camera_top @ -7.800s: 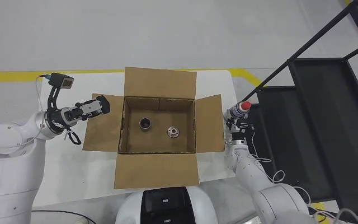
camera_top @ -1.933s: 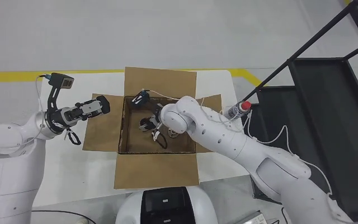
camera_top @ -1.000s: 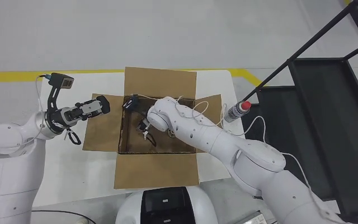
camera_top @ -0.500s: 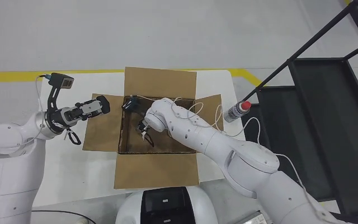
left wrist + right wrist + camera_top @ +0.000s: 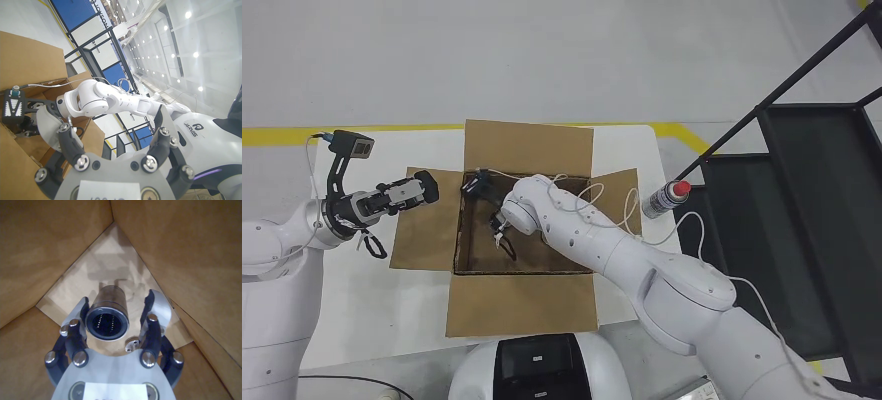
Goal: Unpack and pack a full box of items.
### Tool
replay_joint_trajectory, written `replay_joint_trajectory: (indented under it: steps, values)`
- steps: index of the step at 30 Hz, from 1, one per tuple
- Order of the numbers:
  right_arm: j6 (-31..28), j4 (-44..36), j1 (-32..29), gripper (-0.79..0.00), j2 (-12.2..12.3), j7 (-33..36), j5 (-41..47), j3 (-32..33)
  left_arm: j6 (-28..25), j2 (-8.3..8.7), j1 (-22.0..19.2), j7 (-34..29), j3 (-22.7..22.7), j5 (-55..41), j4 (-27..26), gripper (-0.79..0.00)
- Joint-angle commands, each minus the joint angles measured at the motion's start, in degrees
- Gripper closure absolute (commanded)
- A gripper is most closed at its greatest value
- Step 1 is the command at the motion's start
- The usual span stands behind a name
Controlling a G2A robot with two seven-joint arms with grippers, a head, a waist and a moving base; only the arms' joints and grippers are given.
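The white desk (image 5: 627, 150) carries an open cardboard box (image 5: 522, 300), flaps spread flat. The right end effector (image 5: 117, 298) is down inside the box, its fingers apart on either side of a dark metal cylinder (image 5: 108, 313) standing on the box floor; one finger is just beside it, the other is clear. The left end effector (image 5: 427, 188) hangs by the left flap, fingers spread and empty. A red-capped can (image 5: 662, 198) stands by the right flap. A small flanged metal part (image 5: 132, 345) lies near the cylinder.

Bright ceiling lamps (image 5: 196, 55); box (image 5: 47, 247) interior dim w/ shadows.
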Motion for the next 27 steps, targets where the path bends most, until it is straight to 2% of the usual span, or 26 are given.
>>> replay_joint_trajectory:
  steps: [1, 6, 12, 16, 20, 25, 27]
  values:
    - [0.2, -0.2, -0.2, 0.000, 0.0, 0.0, -0.4, 0.4, 0.0, 0.00, 0.0, 0.0, 0.0, 0.0, 0.0, -0.785]
    - [1.6, -1.7, -0.8, 0.000, 0.6, 0.6, -1.9, 1.6, 0.0, 0.00, 0.0, 0.0, 0.0, 0.0, 0.0, -0.785]
    - [3.5, -10.8, -3.2, 0.000, 3.1, 3.8, -5.8, 4.3, 0.0, 0.00, 0.0, 0.0, 0.0, 0.0, 0.0, -0.785]
    - [4.5, -22.7, -7.5, 0.000, 6.6, 8.5, -9.9, 8.2, 0.0, 0.00, 0.0, 0.0, 0.0, 0.0, 0.0, -0.785]
    - [3.7, -37.9, -14.8, 0.000, 10.8, 15.0, -15.5, 14.0, 0.0, 0.00, 0.0, 0.0, 0.0, 0.0, 0.0, -0.785]
    - [-1.1, -57.3, -25.8, 0.000, 15.4, 22.2, -21.0, 22.7, 0.0, 0.00, 0.0, 0.0, 0.0, 0.0, 0.0, -0.785]
    - [-3.1, -61.6, -28.6, 0.000, 16.4, 23.5, -21.4, 25.0, 0.0, 0.00, 0.0, 0.0, 0.0, 0.0, 0.0, -0.785]
